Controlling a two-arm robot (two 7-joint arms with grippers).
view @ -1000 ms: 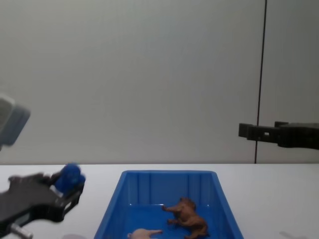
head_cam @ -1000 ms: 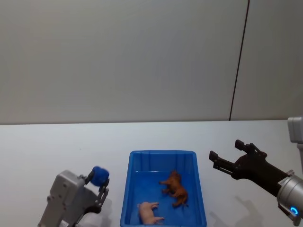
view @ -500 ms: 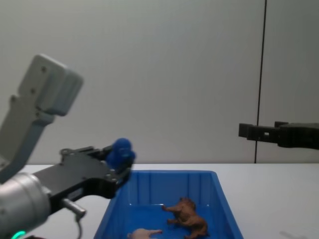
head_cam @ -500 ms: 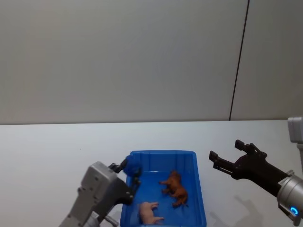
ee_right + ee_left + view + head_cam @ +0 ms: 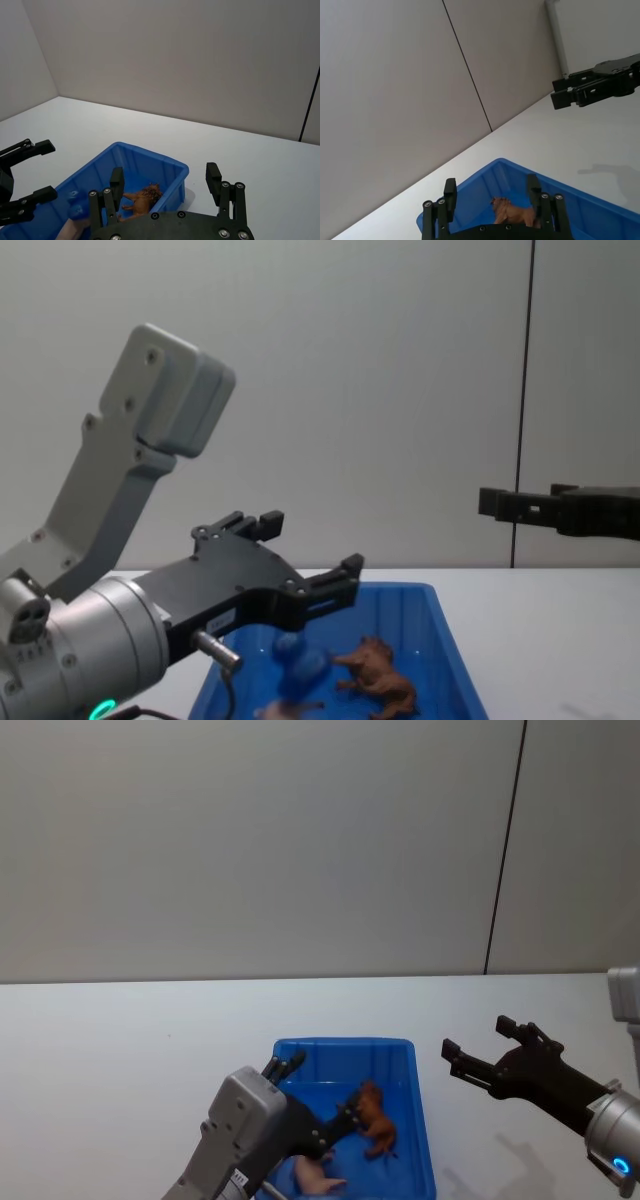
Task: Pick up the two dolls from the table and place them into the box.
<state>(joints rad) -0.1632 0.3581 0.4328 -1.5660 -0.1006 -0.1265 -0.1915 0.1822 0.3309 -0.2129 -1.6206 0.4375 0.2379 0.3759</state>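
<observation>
Since half a second ago your left claw (image 5: 300, 560) has swung in over the box's near-left part and let go of the small blue thing it carried: chest view shows a blurred blue object (image 5: 298, 658) below the claw, inside the box (image 5: 440, 625), seemingly mid-drop. Left claw fingers are now spread, nothing between them; head view puts that claw (image 5: 318, 1100) above the box interior, just left of the lion.

Lion doll (image 5: 372, 1118), reddish-brown, lies on the box floor, right of centre. Pink doll (image 5: 312, 1175) lies at the near end of the box, partly hidden behind the left arm. Neither doll has shifted since the earlier frames. Both dolls were in the box already, so judged from this, the task's placing now is of the blue object; can't tell what it is.

Box holds three things then: lion, pink doll, blue object somewhere near the pink one. Right wrist view shows a blue blur (image 5: 75, 204) by the pink doll (image 5: 75, 231), same reading.

Right claw (image 5: 482, 1048) hangs above the desk (image 5: 120, 1030) to the right of the box, well apart from it, fingers spread, holding nothing, parked in the same spot as before. Desk around the box is plain white.

Your next call is probably just lifting the left arm out.
</observation>
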